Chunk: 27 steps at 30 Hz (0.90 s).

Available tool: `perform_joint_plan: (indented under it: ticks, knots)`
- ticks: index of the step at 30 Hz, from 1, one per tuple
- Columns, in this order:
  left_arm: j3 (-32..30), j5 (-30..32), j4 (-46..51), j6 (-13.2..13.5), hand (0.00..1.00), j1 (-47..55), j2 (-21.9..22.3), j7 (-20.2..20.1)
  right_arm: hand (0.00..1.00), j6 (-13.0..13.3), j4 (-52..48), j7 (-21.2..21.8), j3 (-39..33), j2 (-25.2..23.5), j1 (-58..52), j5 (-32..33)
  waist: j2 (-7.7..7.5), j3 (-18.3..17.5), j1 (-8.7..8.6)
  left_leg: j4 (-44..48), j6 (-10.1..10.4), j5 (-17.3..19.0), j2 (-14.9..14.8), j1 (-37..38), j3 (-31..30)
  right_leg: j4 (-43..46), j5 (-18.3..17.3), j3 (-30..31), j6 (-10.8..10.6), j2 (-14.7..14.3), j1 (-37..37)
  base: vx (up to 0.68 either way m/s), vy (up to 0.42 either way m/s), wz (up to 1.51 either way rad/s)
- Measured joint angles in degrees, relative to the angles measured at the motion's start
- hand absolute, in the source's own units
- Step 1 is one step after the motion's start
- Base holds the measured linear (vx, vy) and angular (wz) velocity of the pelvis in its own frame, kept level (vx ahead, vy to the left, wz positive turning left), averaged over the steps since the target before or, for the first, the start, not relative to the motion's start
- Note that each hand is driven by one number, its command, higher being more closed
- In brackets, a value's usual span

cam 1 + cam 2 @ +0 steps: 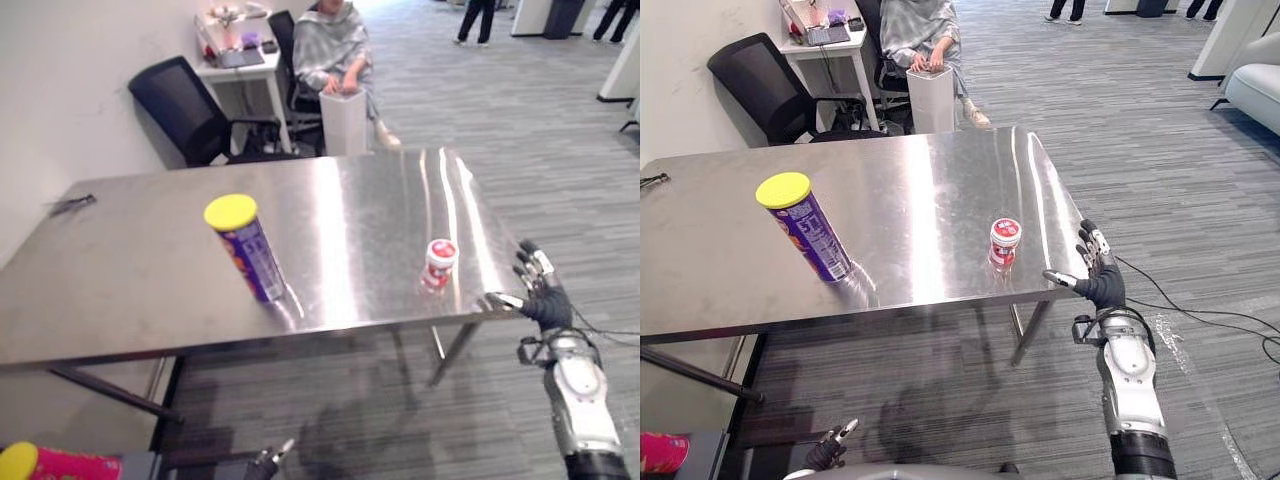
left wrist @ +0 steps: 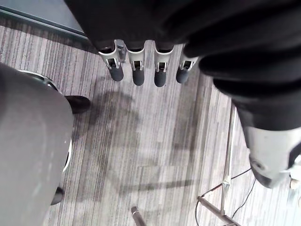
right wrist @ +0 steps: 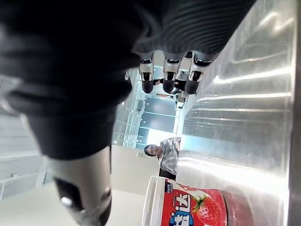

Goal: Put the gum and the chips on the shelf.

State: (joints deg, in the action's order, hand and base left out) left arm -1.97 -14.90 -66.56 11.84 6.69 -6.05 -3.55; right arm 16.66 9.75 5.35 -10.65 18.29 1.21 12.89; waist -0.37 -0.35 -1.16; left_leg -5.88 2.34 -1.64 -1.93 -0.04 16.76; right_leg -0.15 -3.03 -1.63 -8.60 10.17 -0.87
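Meanwhile, on the steel table [image 1: 130, 290], the chips [image 1: 250, 250] stand well left of the right hand [image 1: 543, 295], with the gum [image 1: 439, 264] near it. That hand hovers at the table's corner, fingers straight and empty, while the left hand [image 2: 136, 70] hangs open-fingered over the floor [image 2: 141, 155].

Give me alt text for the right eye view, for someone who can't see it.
A steel table holds a purple chips can with a yellow lid at left and a small red-and-white gum tub near its front right corner. The robot's right hand is open just off that corner, holding nothing. Beyond, a person sits by a black chair.
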Motion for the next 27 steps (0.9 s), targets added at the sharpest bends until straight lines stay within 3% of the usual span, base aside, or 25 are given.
perform_joint_plan:
  ticks: [14,27]
  knots:
    - [0.03,0.22,0.68,-0.73,0.00,-0.37,0.04,1.00,0.00,-0.46,7.12,-3.41,2.48,-1.59,8.57,1.07,-0.13,1.24,0.21,-0.05,0.02,0.01,0.00,0.33,-0.46,-0.73,0.06,-0.71,-0.01,-0.07,1.13,0.00,-0.004,0.01]
    - [0.19,0.55,1.63,-0.77,0.00,-0.77,0.11,0.98,0.00,-1.81,8.82,-0.97,7.94,-3.08,10.83,0.76,-0.41,2.15,1.27,-0.07,0.04,0.02,0.02,0.28,-1.51,-1.57,0.06,-1.91,-0.02,-0.07,2.16,0.00,-0.009,0.04]
